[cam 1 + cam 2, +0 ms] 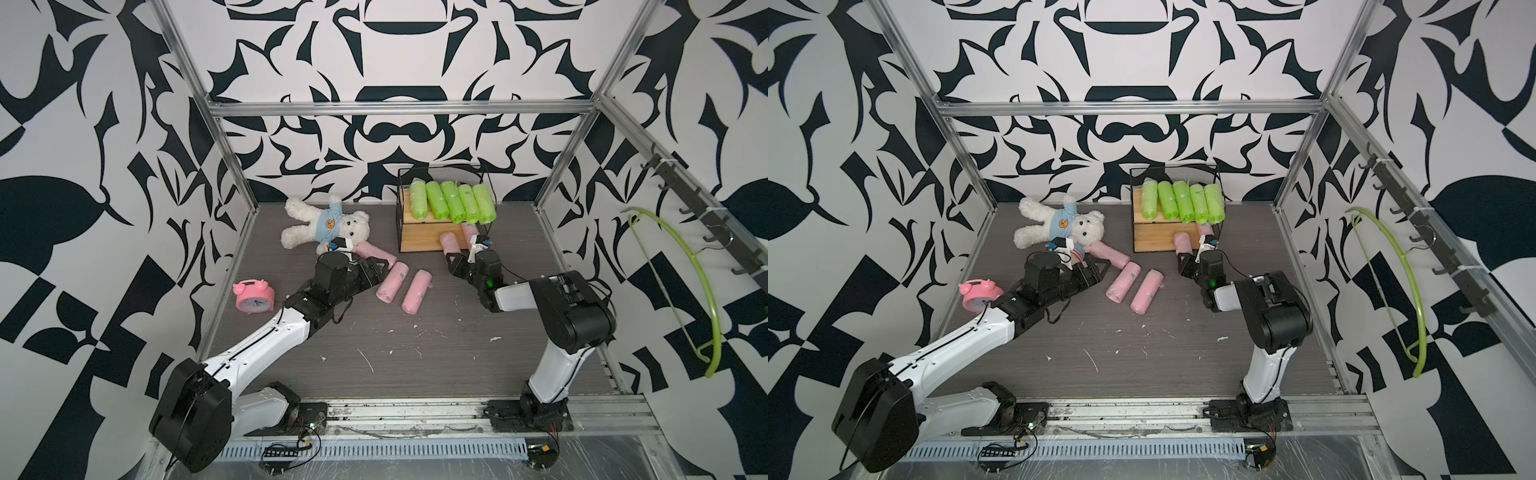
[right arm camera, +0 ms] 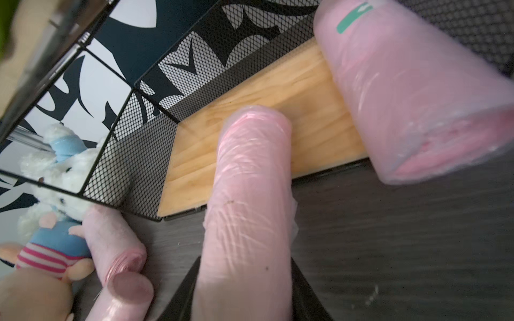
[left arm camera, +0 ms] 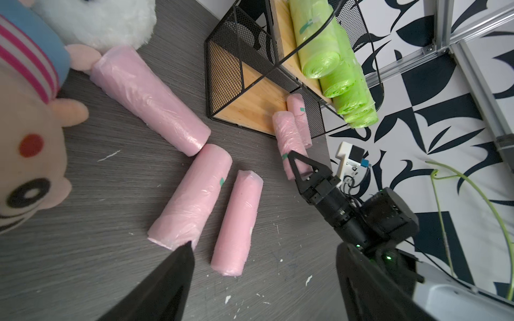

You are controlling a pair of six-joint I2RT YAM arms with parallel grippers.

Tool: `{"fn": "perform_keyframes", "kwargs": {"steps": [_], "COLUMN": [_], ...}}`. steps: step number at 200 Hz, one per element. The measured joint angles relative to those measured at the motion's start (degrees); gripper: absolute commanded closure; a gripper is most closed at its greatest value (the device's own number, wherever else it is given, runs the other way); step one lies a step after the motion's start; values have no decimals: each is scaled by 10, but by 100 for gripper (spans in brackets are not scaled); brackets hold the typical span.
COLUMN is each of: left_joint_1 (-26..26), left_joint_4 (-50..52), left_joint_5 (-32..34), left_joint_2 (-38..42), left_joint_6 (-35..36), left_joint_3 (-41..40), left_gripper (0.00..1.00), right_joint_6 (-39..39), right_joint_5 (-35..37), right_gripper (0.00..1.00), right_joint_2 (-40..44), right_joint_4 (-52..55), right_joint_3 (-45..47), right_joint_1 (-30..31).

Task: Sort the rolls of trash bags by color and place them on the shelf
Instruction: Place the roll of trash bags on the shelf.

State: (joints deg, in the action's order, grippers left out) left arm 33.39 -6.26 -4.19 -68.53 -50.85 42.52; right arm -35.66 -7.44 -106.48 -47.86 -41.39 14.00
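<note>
Your two top views look down from high up, well back from the shelf (image 1: 419,237), and share nearly the whole scene. Your left wrist camera faces the shelf from nearby. Your right wrist camera sits close against its lower board (image 2: 278,83). Both catch the pink roll (image 3: 286,136) jutting from it.

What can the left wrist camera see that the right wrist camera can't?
Only the left wrist: the hanger and the whole row of green rolls. Only the right wrist: the right gripper pinching the held roll from both sides. Both: the shelf, the bear, the doll and loose pink rolls.
</note>
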Motion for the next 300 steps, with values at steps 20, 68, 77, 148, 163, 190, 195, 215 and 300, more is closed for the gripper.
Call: {"fn": "perform_keyframes", "kwargs": {"steps": [20, 68, 77, 148, 163, 190, 195, 215, 300], "left_joint_1": [0, 0, 0, 0, 0, 0, 0, 0, 0], "left_joint_4": [2, 8, 9, 12, 12, 12, 12, 12, 14], "left_joint_5": [-1, -2, -4, -14, -15, -17, -17, -19, -21], "left_joint_2": [0, -1, -3, -12, -13, -15, -15, -15, -14], "left_joint_6": [3, 8, 8, 8, 8, 8, 8, 8, 8], "left_joint_3": [3, 3, 4, 9, 9, 10, 10, 11, 11], "left_gripper": [11, 11, 11, 11, 11, 11, 11, 11, 11], "right_joint_6": [-5, -12, -13, -17, -17, -17, -16, -17, -33], "right_joint_5": [2, 23, 29, 78, 83, 87, 88, 89, 102], "right_gripper": [68, 68, 68, 63, 61, 58, 57, 55, 45], "right_joint_2": [-35, -75, -79, -95, -95, -95, -95, -95, -94], "right_joint_4": [-23, -30, -30, -15, -10, -4, -3, 0, 3], "right_joint_3": [-28, -82, -89, -103, -103, -104, -104, -104, -101], "right_joint_1": [-2, -6, -7, -15, -16, -17, -17, -17, -23]}}
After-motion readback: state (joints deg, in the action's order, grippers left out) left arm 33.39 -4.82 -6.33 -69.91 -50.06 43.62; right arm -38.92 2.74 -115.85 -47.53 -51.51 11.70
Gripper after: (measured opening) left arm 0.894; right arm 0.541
